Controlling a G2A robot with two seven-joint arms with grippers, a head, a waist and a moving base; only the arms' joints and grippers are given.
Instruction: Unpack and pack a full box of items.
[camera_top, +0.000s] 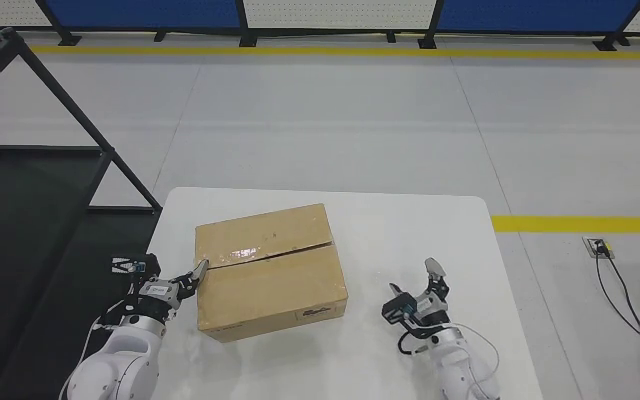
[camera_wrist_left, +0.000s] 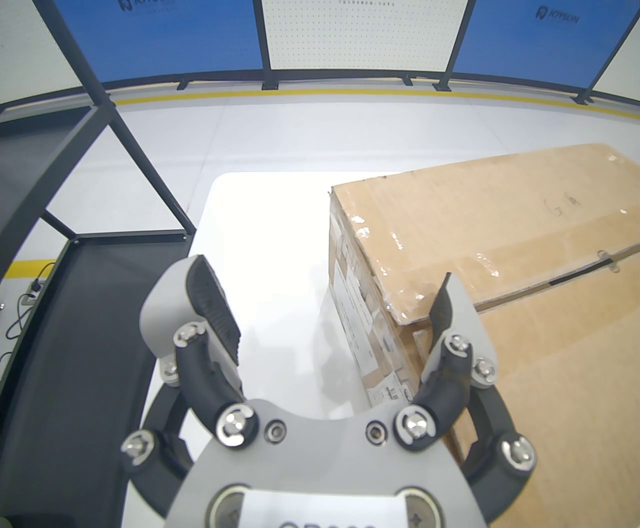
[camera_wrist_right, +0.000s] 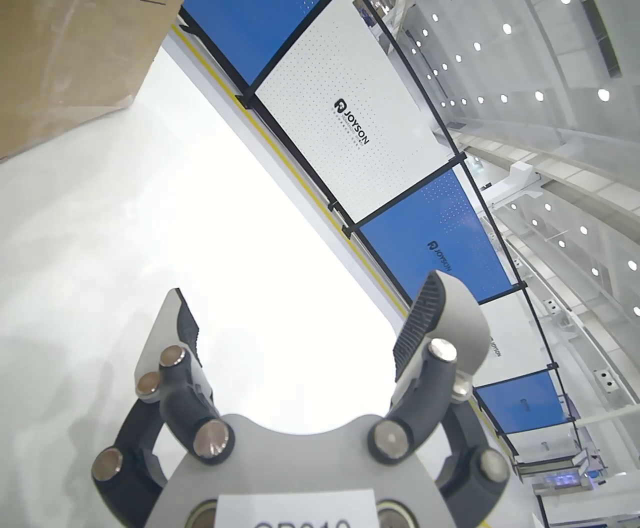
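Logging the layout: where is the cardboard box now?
Top view: the closed cardboard box sits left of centre on the white table, the left gripper at its left edge, the right gripper apart on its right.

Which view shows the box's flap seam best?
Top view: the whole seam runs across the closed box. Left wrist view shows its near end by the right pincer; right wrist view, just a box corner.

You're looking at a matt brown cardboard box (camera_top: 270, 270) with glossy, wrinkled clear tape (camera_wrist_left: 387, 272) along a flap edge and paper labels (camera_wrist_left: 357, 310) on its side. The white table (camera_top: 400, 225) is smooth and faintly shiny. The left gripper (camera_wrist_left: 325, 280) is matt silver metal with black ribbed pads (camera_wrist_left: 215, 310).
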